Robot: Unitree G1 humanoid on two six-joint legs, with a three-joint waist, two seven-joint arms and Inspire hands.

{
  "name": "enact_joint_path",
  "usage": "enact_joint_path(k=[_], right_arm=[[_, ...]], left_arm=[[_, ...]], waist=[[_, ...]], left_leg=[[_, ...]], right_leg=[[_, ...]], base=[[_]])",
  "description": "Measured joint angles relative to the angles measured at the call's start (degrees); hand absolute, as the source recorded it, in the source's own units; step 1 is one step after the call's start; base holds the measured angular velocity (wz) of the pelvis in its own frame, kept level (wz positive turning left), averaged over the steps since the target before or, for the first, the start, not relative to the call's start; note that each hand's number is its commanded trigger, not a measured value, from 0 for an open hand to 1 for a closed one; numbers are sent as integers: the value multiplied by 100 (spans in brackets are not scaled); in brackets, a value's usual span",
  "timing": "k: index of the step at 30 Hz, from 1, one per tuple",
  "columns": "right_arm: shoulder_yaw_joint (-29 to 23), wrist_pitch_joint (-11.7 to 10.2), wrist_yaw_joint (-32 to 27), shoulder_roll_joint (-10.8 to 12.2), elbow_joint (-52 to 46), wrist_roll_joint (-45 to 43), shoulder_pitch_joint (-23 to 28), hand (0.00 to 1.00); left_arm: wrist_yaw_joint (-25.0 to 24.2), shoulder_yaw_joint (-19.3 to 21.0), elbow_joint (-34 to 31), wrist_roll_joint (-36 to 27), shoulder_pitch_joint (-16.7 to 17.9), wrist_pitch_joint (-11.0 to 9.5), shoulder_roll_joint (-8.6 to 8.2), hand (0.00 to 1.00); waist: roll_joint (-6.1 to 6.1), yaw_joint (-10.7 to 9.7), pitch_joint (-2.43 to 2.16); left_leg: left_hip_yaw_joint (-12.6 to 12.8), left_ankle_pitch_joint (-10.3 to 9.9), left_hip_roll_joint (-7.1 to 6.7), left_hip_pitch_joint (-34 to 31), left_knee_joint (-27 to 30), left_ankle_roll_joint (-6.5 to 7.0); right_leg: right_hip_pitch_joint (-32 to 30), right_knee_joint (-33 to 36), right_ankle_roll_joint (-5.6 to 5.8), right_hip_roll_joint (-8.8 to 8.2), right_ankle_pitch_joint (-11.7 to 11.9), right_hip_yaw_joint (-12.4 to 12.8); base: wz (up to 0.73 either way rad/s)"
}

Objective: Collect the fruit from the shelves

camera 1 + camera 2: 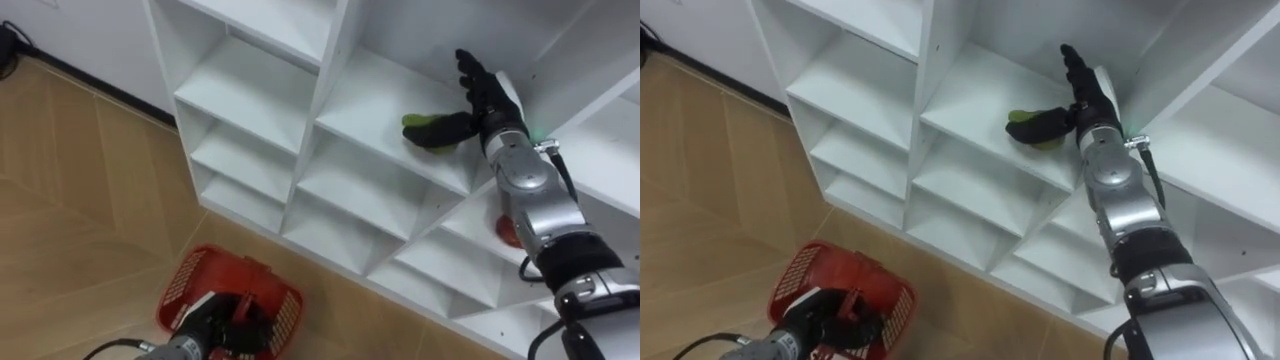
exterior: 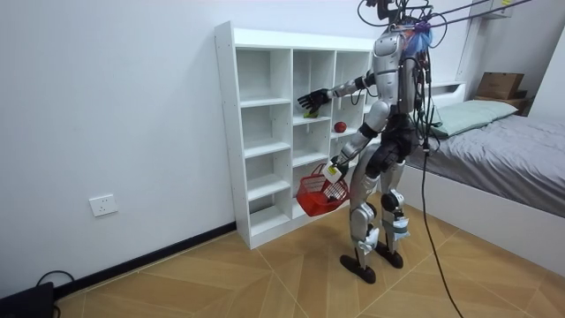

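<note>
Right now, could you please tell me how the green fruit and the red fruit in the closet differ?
The green fruit lies under the thumb of the right hand; the red fruit is untouched. The green fruit sits in a higher compartment; the red fruit sits lower, one column over. Both rest on shelves of the white closet, neither in the red basket the left hand holds.
</note>
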Motion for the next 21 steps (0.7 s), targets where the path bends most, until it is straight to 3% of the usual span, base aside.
enact_joint_path(k=[4,9,21], right_arm=[[0,-41,103,-48,10,-15,-1,0],[34,-43,382,-102,145,-72,-5,0],[51,-59,607,-116,432,-266,-2,0]], left_arm=[[0,-1,-1,24,-104,0,1,100],[-18,-5,-10,479,-109,0,-28,100],[-112,27,72,501,-105,11,-17,100]], waist=[[4,9,2],[10,62,6],[10,168,6]], left_leg=[[21,2,2,-95,56,1],[8,10,5,-106,29,7],[28,26,-1,-73,40,17]], right_leg=[[-77,15,1,2,0,5],[-146,118,11,-11,-6,47],[-149,137,15,-20,-9,127]], base=[[0],[-1],[0]])
